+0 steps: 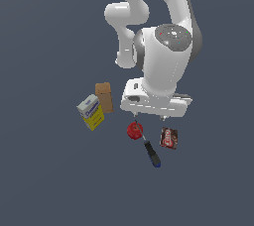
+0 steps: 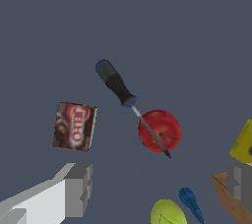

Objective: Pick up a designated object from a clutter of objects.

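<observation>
Exterior view looks down from afar; wrist view looks down close; both show red apple [image 1: 134,130] [image 2: 159,131]

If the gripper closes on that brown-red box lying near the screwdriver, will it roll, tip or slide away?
The brown-red box lies flat on its broad face, so it probably won't roll or tip. Being low and thin, it may offer little edge to pinch and could slide on the smooth floor. It lies apart from the screwdriver and apple, so sliding likely disturbs nothing.
</observation>
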Robot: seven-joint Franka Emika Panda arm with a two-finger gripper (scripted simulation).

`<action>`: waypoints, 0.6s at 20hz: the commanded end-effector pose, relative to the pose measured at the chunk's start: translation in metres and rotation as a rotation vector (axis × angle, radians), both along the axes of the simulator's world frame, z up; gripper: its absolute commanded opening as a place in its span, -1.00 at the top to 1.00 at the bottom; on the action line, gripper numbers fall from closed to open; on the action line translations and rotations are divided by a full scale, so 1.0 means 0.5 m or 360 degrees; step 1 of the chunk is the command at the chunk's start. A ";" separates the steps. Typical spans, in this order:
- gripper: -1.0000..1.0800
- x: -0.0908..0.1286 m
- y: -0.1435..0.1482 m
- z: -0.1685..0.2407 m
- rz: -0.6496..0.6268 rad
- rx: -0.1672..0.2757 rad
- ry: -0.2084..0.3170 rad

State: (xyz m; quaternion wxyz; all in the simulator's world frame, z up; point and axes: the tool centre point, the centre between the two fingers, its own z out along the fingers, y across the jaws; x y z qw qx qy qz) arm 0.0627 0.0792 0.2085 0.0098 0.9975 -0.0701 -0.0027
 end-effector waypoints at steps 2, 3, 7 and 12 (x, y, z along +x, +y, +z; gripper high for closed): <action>-0.92 0.015 0.060 -0.070 -0.0063 0.0002 -0.0006; -0.92 0.018 0.077 -0.090 -0.0081 0.0003 -0.0007; -0.92 0.022 0.137 -0.162 -0.0144 0.0010 -0.0011; -0.92 0.019 0.193 -0.230 -0.0203 0.0020 -0.0013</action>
